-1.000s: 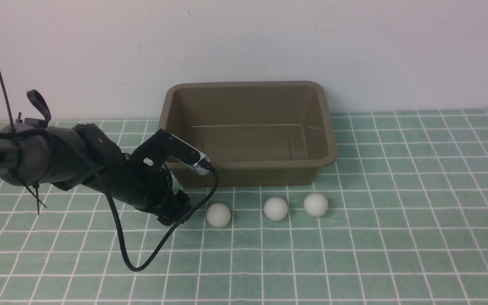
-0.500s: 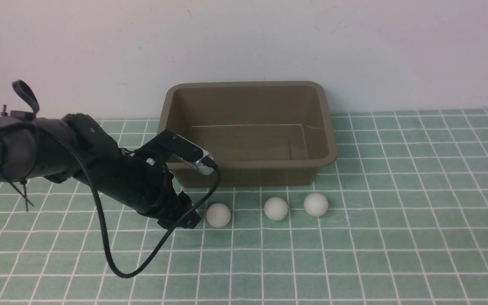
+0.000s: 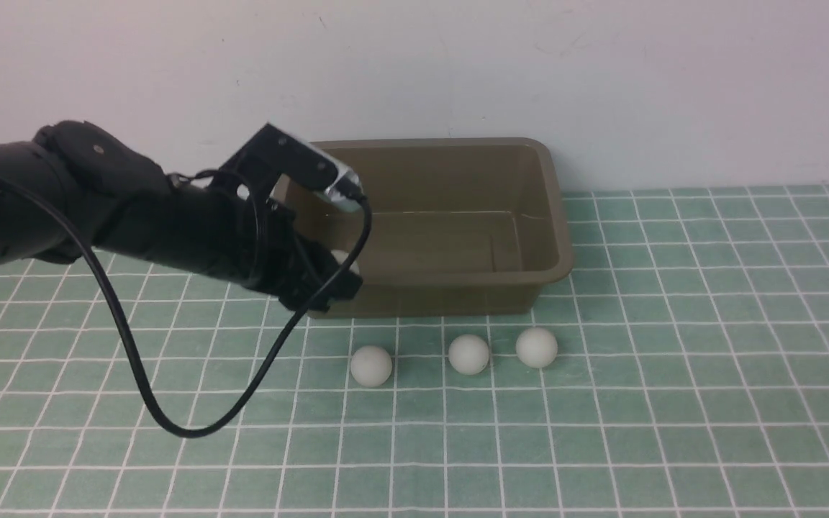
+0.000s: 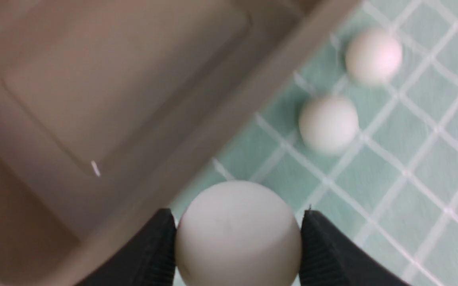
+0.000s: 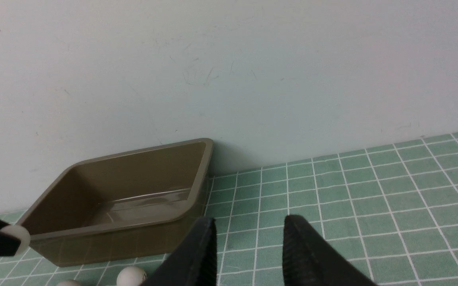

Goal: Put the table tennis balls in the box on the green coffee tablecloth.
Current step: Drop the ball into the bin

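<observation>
Your left gripper (image 3: 334,275) pinches one white ball (image 4: 237,234) between its two black fingers, closed snugly on its sides. The grip sits across the ball's middle, likely so that the round shell cannot squirt out. The held ball hangs off the cloth (image 3: 601,432) at the near-left corner of the box (image 3: 429,298), about level with the rim. From the left wrist view it lies partly over the rim and partly over the cloth, so letting go here could bounce it off the edge; it looks to need more travel over the hollow first.

The box is brown and empty, and its back stands close to the pale wall (image 3: 601,86). Three loose balls (image 3: 371,365) (image 3: 468,354) (image 3: 536,347) rest in a row on the cloth just in front of it, apart from one another. A black cable (image 3: 170,424) loops down from the left arm to the cloth, clear of the balls. Your right gripper (image 5: 249,222) is off to the right, fingers drawn in narrow, holding nothing. Only the near rim stands in the way.
</observation>
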`<action>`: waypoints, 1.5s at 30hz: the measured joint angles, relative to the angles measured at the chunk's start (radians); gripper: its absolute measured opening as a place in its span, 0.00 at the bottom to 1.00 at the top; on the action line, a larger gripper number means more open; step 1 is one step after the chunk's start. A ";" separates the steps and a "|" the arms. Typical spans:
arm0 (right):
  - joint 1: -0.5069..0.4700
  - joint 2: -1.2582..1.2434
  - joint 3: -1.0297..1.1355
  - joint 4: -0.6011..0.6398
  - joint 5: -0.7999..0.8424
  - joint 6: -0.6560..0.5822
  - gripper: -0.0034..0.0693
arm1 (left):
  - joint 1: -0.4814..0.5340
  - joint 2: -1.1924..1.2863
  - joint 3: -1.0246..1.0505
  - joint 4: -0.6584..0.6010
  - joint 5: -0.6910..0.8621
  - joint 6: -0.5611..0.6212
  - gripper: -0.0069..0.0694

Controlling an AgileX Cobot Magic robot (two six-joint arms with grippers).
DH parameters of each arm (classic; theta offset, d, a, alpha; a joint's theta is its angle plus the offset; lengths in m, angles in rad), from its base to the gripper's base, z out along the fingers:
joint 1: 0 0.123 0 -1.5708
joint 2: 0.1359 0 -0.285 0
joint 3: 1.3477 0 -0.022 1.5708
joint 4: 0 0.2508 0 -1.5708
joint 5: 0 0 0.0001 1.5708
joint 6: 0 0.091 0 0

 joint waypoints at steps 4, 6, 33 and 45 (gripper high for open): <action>0.000 0.000 0.000 0.000 0.033 0.000 0.35 | 0.000 0.000 -0.047 -0.107 -0.062 0.125 0.55; 0.000 0.000 0.000 0.000 0.040 0.000 0.35 | 0.000 0.000 -0.065 -0.151 -0.106 0.174 0.55; 0.000 0.000 0.000 0.014 0.039 -0.083 0.35 | 0.001 0.000 -0.083 -0.221 -0.180 0.254 0.55; 0.000 0.000 0.000 0.016 0.039 -0.083 0.35 | 0.001 0.085 -0.135 -0.224 -0.265 0.266 0.55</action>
